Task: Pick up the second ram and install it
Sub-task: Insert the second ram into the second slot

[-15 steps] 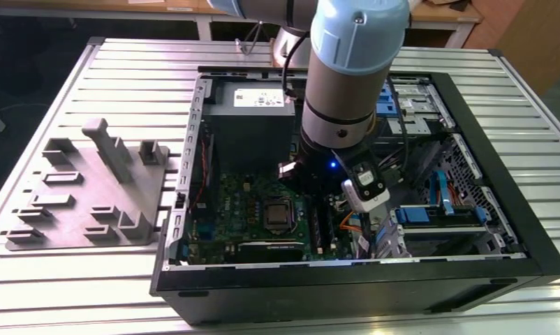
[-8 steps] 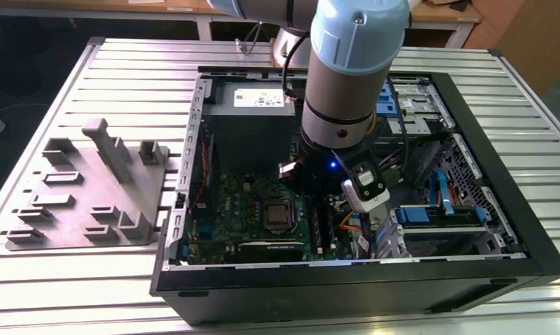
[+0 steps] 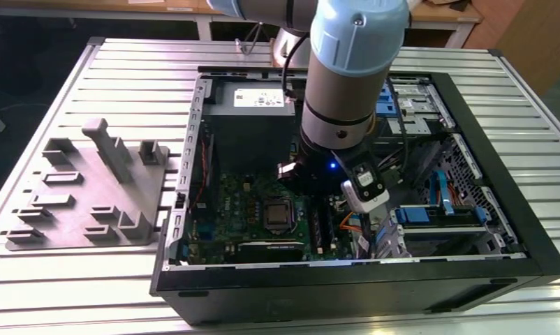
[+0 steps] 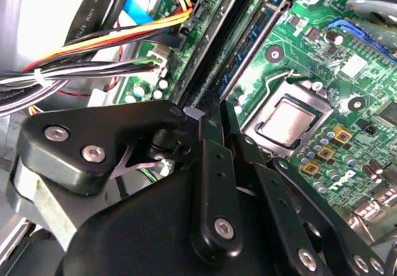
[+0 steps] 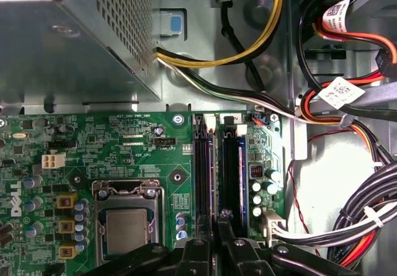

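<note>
The second ram (image 4: 251,43) is a thin blue-green stick standing on edge in a long black slot on the green motherboard (image 5: 124,146). In the first wrist view the second ram (image 5: 214,164) shows edge-on as a thin bluish line between two black slots. My gripper (image 4: 214,105) hangs over its middle, black fingers drawn close together with the stick running in between them. In the first wrist view the gripper (image 5: 219,217) sits at the slot's middle. The arm's wrist (image 3: 336,118) reaches down into the open computer case (image 3: 355,276).
A processor socket (image 5: 124,223) lies beside the slots. The grey power supply box (image 5: 74,40) is just beyond the board. Bundled cables (image 5: 347,102) crowd the other side of the slots. A grey parts fixture (image 3: 93,188) stands on the table at the exterior view's left.
</note>
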`<state>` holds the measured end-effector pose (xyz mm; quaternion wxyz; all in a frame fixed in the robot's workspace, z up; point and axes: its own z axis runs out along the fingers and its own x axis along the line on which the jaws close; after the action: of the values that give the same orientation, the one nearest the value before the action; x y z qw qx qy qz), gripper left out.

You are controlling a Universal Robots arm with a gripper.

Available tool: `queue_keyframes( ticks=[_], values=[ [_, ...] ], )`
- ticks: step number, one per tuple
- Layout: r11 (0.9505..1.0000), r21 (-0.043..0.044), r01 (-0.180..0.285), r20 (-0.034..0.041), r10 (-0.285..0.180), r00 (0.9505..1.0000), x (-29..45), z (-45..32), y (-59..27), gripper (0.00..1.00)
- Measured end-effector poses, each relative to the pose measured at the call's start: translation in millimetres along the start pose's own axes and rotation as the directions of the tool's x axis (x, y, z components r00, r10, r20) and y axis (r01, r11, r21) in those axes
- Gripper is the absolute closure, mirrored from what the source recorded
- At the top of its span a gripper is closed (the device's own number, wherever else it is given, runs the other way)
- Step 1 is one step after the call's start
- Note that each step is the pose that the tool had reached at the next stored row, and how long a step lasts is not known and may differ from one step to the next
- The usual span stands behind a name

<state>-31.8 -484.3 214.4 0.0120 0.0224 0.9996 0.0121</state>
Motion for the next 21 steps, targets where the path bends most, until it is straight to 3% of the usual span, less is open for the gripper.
queue_keyframes(
  ticks=[10, 13, 21],
  values=[
    [1.0000, 0.0000, 0.000, 0.0001, 0.000, 1.0000, -0.7, -31.2, 0.8, 0.84],
    [1.0000, 0.0000, 0.000, 0.0006, 0.000, 1.0000, -0.9, -34.7, 0.9, 0.84],
    [1.0000, 0.0000, 0.000, 0.0010, 0.000, 1.0000, -0.8, -35.1, 0.9, 0.84]
  ],
)
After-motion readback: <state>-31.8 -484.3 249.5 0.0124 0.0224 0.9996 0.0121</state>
